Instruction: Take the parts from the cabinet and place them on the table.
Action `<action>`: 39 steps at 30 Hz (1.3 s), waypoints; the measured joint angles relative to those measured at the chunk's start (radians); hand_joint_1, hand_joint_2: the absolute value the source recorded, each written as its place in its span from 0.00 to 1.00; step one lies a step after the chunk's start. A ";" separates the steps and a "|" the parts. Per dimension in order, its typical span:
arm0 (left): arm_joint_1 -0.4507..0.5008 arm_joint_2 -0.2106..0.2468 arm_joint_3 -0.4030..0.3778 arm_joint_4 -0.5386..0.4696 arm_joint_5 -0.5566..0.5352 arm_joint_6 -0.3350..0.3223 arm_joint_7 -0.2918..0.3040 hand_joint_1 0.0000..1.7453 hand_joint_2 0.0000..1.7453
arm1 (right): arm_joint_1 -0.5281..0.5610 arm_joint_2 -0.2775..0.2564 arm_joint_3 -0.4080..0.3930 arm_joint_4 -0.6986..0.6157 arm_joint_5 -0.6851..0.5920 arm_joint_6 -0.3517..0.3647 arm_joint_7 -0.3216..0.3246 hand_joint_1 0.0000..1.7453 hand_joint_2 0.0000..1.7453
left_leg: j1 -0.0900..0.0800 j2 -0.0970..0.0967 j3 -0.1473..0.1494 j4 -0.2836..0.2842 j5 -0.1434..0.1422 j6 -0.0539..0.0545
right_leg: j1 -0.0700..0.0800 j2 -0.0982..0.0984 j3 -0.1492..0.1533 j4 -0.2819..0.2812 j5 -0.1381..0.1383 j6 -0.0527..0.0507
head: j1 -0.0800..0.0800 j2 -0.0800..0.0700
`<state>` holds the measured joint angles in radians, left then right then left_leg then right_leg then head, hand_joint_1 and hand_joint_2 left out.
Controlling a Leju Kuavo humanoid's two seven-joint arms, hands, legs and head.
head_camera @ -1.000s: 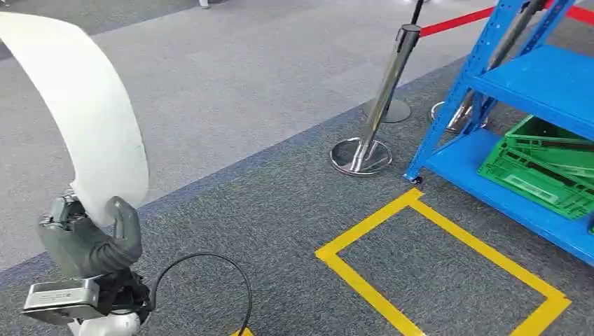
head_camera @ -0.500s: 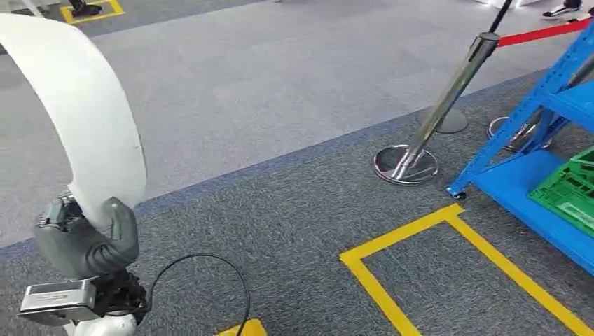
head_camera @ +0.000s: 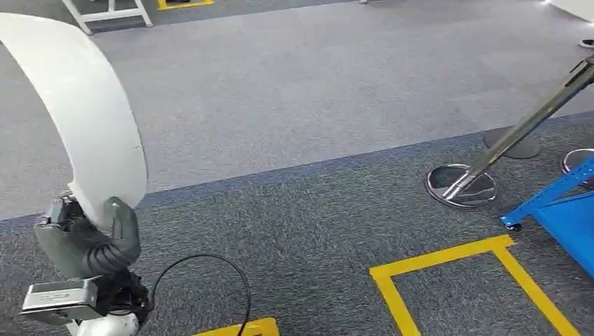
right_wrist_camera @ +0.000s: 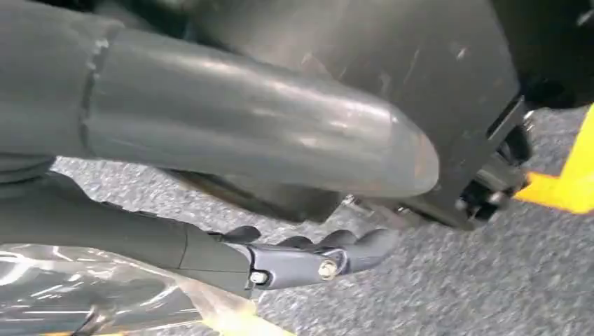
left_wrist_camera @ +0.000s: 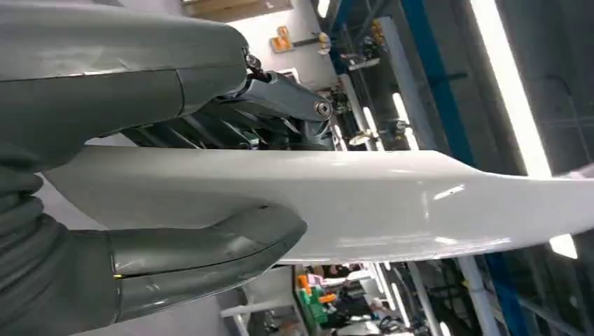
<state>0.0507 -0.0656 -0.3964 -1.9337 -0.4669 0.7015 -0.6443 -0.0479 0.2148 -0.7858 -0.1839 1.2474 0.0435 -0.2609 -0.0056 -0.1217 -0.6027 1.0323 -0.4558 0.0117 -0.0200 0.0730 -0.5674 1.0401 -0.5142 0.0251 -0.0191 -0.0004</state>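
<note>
A long, curved white panel part [head_camera: 91, 119] rises from my left hand [head_camera: 87, 241] at the lower left of the head view. The hand grips its lower end, with the thumb wrapped over the front face. In the left wrist view the thick thumb [left_wrist_camera: 210, 245] presses one side of the glossy white part [left_wrist_camera: 392, 203] and the darker fingers lie on the other side. My right hand [right_wrist_camera: 280, 210] hangs above grey carpet, its thumb and darker fingers [right_wrist_camera: 308, 259] apart, holding nothing.
A chrome stanchion [head_camera: 462, 185] stands on the carpet at the right, beside the foot of the blue rack [head_camera: 560, 210]. Yellow floor tape [head_camera: 448, 266] marks a box in front of it. A black cable [head_camera: 203, 280] loops beside my left wrist. White table legs [head_camera: 105, 14] stand far off.
The camera has turned left, so the whole scene slid right; the blue rack's green crates have left the picture. My left hand keeps the same hold on the white part.
</note>
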 joint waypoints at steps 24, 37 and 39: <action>-0.004 0.010 -0.011 0.001 0.010 0.000 0.009 1.00 1.00 | 0.003 -0.002 -0.004 0.000 -0.003 0.001 -0.002 0.00 0.00 | -0.011 0.078 0.018 -0.021 0.005 0.035 | 0.009 -0.076 -0.119 0.266 -0.125 0.012 | -0.004 0.000; -0.005 0.015 -0.018 0.001 0.010 0.000 0.010 1.00 1.00 | 0.002 -0.002 -0.005 0.001 -0.003 0.001 -0.002 0.00 0.00 | 0.000 0.108 -0.110 0.247 -0.126 -0.022 | 0.003 -0.090 0.010 -0.003 -0.006 -0.029 | -0.015 0.000; -0.003 0.017 -0.018 0.001 0.009 0.000 0.012 1.00 1.00 | 0.002 -0.003 -0.005 0.001 -0.003 0.002 -0.003 0.00 0.00 | 0.003 0.110 -0.144 0.310 -0.135 -0.021 | 0.007 -0.119 0.011 -0.003 -0.010 -0.031 | -0.015 0.000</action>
<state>0.0475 -0.0484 -0.4139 -1.9329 -0.4578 0.7015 -0.6321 -0.0455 0.2121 -0.7908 -0.1831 1.2448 0.0454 -0.2636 -0.0024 -0.0113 -0.7466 1.3425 -0.5906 -0.0096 -0.0130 -0.0463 -0.5561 1.0370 -0.5244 -0.0056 -0.0339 -0.0004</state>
